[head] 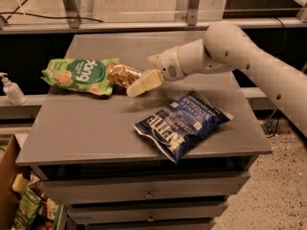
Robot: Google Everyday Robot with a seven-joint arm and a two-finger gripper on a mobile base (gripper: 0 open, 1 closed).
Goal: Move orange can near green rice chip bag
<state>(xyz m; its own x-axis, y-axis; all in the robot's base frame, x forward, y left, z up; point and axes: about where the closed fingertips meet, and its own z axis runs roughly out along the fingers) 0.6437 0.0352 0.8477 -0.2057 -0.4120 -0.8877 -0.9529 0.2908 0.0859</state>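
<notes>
over the grey cabinet (96,126), pincer (135,81) is open beside orange can (121,74).
</notes>
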